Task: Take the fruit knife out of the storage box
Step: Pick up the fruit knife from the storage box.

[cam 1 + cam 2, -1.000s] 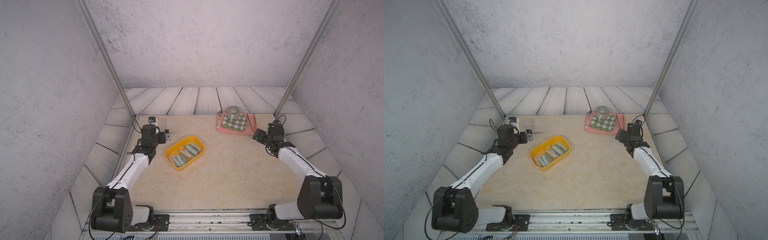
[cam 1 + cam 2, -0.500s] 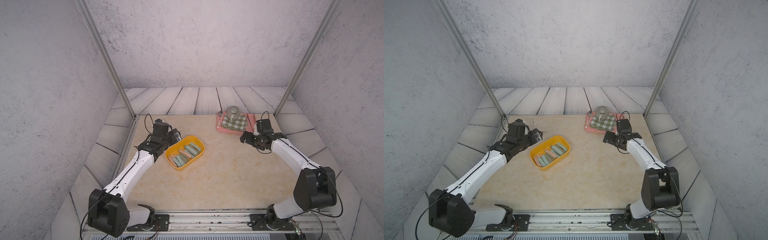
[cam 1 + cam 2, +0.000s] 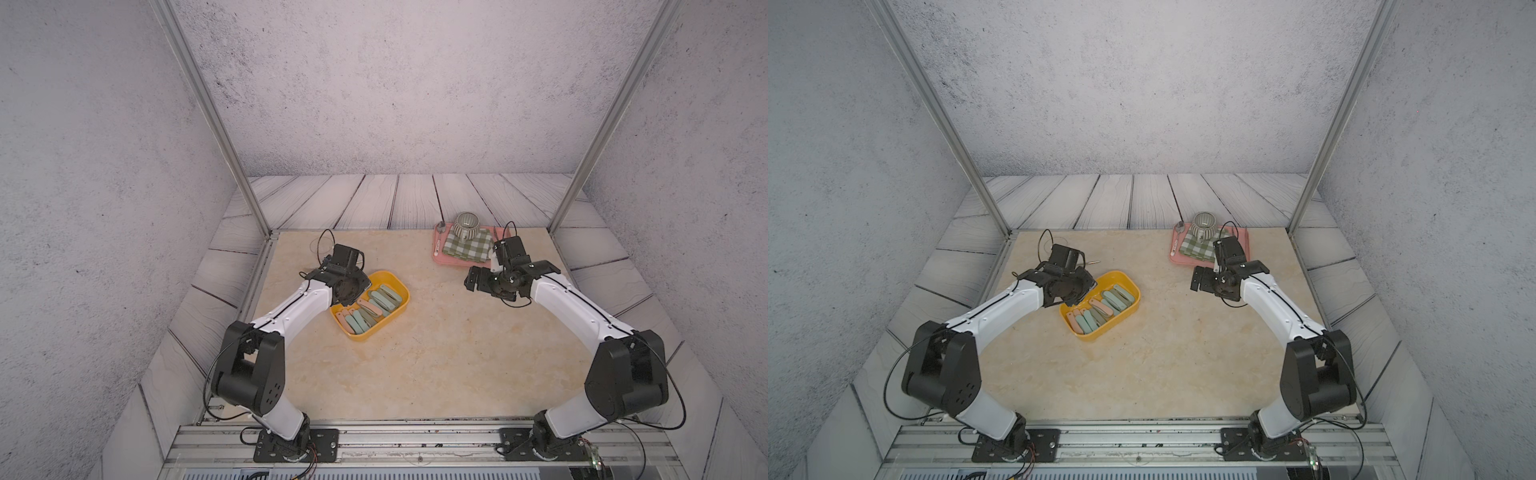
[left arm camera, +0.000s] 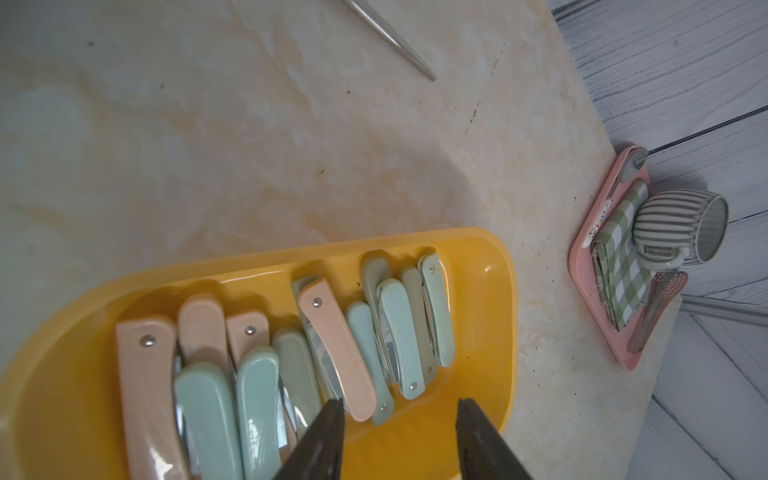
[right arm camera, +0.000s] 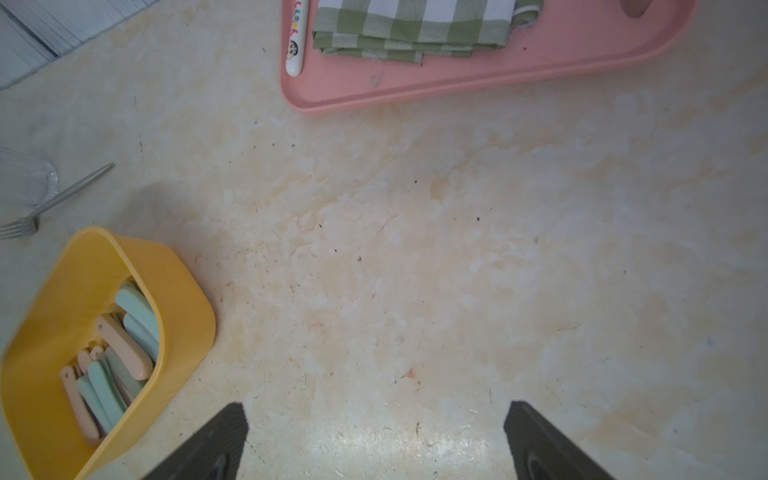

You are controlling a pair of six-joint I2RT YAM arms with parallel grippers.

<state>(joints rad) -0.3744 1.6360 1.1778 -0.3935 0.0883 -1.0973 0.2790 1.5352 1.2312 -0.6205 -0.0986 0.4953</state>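
Both arms swung inward since 1 s ago. L gripper (image 4: 399,405) now hangs above storage box (image 4: 291,253), jaws narrowed but apart, nothing btwn them. All fruit knives (image 4: 336,345) lie folded inside box. R gripper (image 5: 376,405) wide open over tabletop (image 5: 415,249), near pink tray (image 5: 498,79).

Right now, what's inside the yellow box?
The yellow box holds folded knives with pink and pale green handles, lying across each other. Some sit partly under others, so I cannot count them all. The open left gripper covers a bit of the box.
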